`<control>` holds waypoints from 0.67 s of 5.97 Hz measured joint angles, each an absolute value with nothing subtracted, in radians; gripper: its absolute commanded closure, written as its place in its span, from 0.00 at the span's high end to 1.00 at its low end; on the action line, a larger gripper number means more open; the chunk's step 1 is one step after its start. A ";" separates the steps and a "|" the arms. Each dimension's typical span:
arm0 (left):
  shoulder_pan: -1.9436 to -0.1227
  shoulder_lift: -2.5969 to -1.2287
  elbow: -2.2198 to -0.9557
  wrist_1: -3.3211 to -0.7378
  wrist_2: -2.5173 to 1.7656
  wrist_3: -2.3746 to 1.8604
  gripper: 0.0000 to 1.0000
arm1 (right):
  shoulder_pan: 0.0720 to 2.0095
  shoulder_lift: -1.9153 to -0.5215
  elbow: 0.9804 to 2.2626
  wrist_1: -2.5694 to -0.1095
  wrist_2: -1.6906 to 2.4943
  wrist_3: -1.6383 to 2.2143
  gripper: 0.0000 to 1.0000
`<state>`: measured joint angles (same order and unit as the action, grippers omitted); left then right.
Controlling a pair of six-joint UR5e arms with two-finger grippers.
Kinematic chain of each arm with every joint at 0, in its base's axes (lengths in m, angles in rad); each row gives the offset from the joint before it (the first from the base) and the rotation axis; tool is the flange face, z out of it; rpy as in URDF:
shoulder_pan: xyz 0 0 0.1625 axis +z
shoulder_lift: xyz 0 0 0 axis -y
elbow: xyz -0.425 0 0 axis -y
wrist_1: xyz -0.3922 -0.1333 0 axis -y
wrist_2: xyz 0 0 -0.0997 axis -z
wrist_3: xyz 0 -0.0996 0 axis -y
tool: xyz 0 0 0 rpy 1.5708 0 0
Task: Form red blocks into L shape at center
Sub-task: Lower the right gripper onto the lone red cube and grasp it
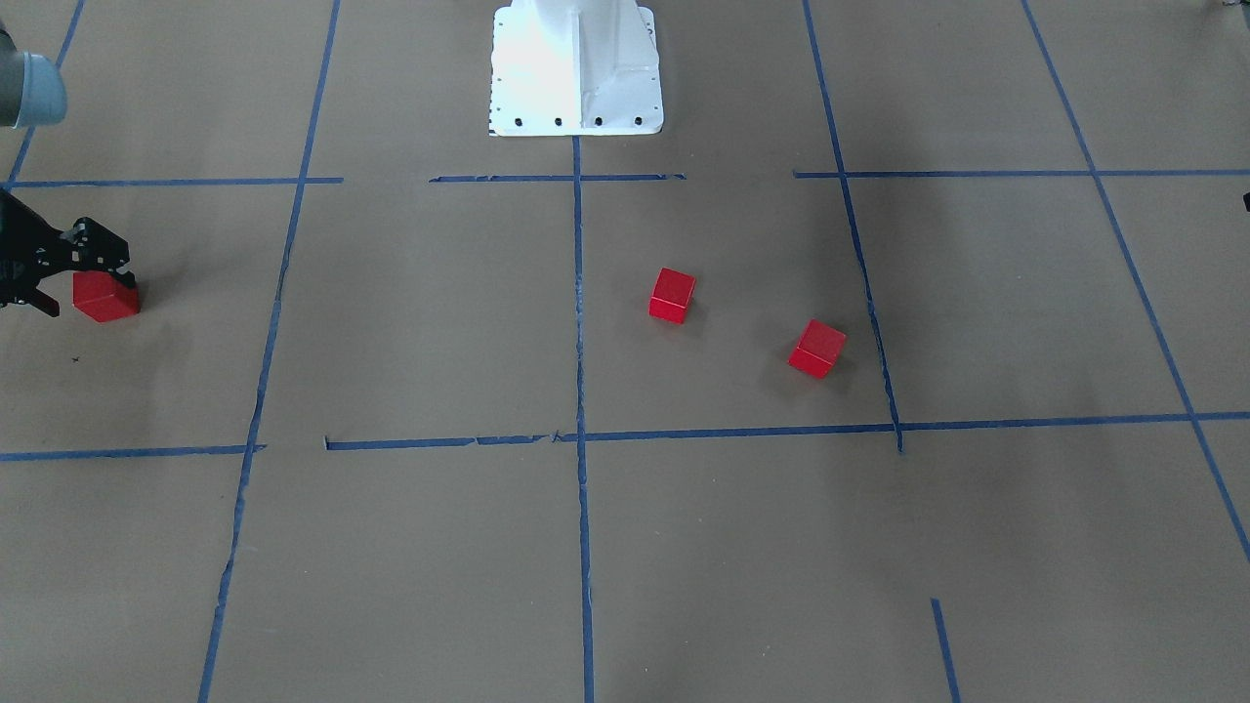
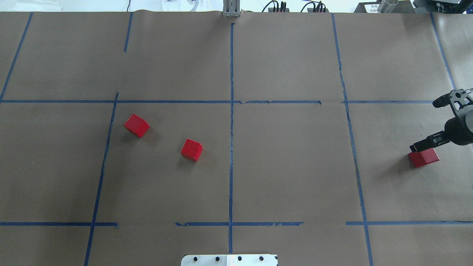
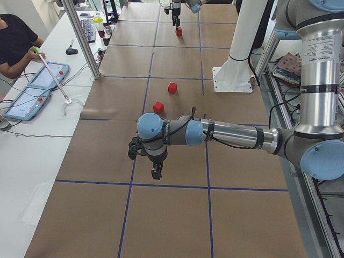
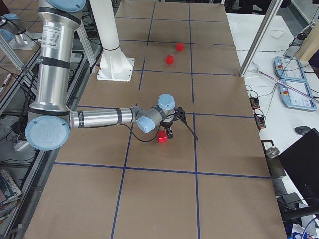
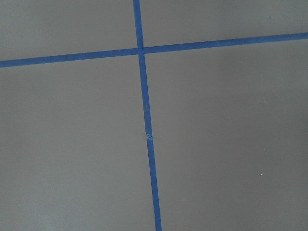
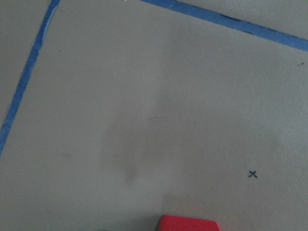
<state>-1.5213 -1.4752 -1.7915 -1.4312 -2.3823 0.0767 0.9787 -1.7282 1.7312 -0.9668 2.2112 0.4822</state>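
Observation:
Three red blocks lie on the brown paper. Two sit in the middle grid square on the robot's left of the central blue tape line [image 2: 231, 147]: one close to it [image 2: 191, 150] [image 1: 672, 295], one further out [image 2: 136, 125] [image 1: 817, 349]. The third red block [image 2: 424, 157] [image 1: 105, 296] [image 6: 189, 224] lies far out on the robot's right. My right gripper [image 2: 430, 143] [image 1: 83, 291] is open and low at this block, one finger touching its far side. My left gripper [image 3: 156, 173] shows only in the exterior left view, hanging above bare paper; I cannot tell if it is open.
The white robot base [image 1: 576, 68] [image 2: 229, 259] stands at the table's middle edge. A side table with tablets [image 3: 40, 88] and a seated operator [image 3: 16, 37] runs along the far side, with metal posts [image 3: 80, 37]. A small pen cross [image 6: 252, 174] marks the paper.

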 measured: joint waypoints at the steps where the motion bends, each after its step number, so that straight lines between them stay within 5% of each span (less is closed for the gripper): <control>1: -1.522 -1.475 -1.792 -1.431 -2.383 0.077 1.00 | 0.971 -1.738 1.731 -0.968 2.182 0.484 0.99; 4: -1.522 -1.459 -1.805 -1.431 -2.384 0.077 1.00 | 0.928 -1.751 1.727 -0.968 2.148 0.484 0.91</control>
